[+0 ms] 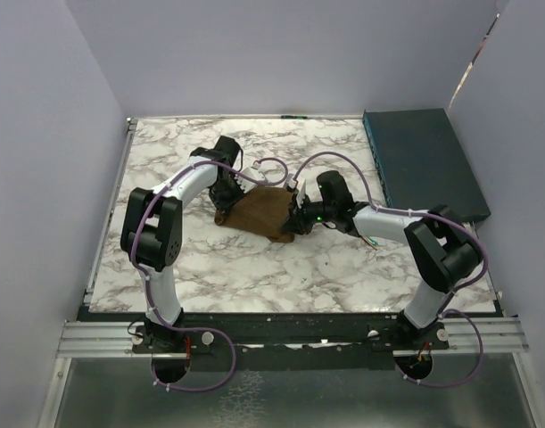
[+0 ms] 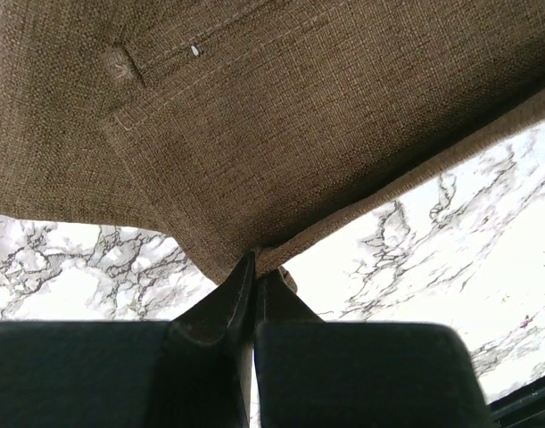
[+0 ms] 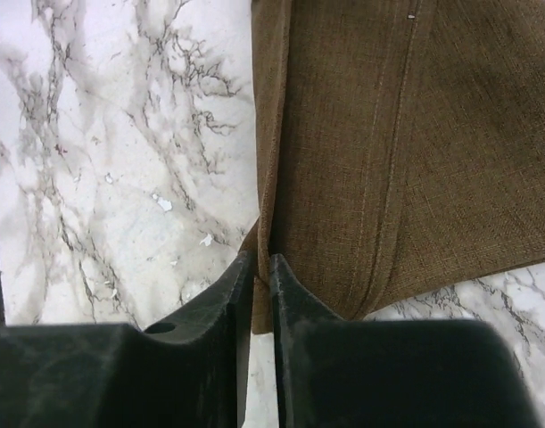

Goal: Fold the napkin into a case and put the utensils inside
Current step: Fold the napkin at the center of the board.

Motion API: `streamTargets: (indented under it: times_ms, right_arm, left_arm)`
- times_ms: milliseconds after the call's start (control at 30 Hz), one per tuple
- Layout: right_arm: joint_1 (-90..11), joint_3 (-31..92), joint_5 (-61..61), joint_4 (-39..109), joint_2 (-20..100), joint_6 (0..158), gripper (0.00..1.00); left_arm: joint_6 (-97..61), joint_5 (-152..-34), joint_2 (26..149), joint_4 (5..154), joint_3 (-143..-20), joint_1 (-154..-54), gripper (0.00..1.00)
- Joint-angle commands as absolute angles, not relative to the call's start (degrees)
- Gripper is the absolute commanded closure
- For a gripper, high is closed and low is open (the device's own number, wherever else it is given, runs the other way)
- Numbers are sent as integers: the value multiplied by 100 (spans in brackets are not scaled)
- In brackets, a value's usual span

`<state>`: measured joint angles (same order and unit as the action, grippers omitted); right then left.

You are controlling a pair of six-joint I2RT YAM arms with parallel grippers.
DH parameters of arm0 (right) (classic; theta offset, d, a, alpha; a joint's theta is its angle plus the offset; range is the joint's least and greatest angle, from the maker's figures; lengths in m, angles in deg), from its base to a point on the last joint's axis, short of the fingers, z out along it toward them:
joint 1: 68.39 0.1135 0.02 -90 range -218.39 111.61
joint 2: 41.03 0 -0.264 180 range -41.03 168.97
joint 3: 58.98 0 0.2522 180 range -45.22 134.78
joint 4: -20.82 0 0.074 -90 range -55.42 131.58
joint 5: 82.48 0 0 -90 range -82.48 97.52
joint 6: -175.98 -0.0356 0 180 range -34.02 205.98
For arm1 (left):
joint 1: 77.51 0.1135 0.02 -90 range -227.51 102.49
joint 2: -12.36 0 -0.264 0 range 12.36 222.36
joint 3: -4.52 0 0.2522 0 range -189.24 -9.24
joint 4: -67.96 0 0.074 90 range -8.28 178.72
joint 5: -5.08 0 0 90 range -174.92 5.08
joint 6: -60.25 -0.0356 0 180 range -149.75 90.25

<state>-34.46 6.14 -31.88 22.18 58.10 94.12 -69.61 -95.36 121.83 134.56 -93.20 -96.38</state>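
Observation:
The brown napkin (image 1: 259, 212) lies partly folded on the marble table (image 1: 227, 267), between my two grippers. My left gripper (image 1: 226, 194) is shut on its left edge; in the left wrist view the jaws (image 2: 254, 259) pinch a corner of the cloth (image 2: 281, 116). My right gripper (image 1: 296, 217) is closing on the napkin's right edge; in the right wrist view the jaws (image 3: 263, 259) close on a fold of the cloth (image 3: 406, 152). A thin fork with a greenish tip (image 1: 374, 241) lies on the table under the right arm's forearm, mostly hidden.
A dark teal flat box (image 1: 424, 160) lies at the back right of the table. Lilac walls enclose the table at back and sides. The right arm's forearm (image 1: 388, 223) stretches over the right part of the table.

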Motion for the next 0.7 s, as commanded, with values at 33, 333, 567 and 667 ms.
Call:
streamTargets:
  times_ms: [33,333,567,667]
  right_arm:
    - [-3505,782,-3009,2119,6068,9449,94]
    - [-3621,874,-3103,2066,6152,9424,99]
    - [-3666,918,-3555,1663,6019,9141,55]
    - [-3666,1188,-3834,1937,6203,9202,51]
  left_arm:
    - [-6947,-9725,12265,13593,-9567,-9550,100]
    - [-6913,-9797,12353,13811,-9888,-9378,99]
    - [-6775,-9946,12509,13856,-9949,-9377,99]
    - [-6744,-9966,12551,13856,-9988,-9377,99]
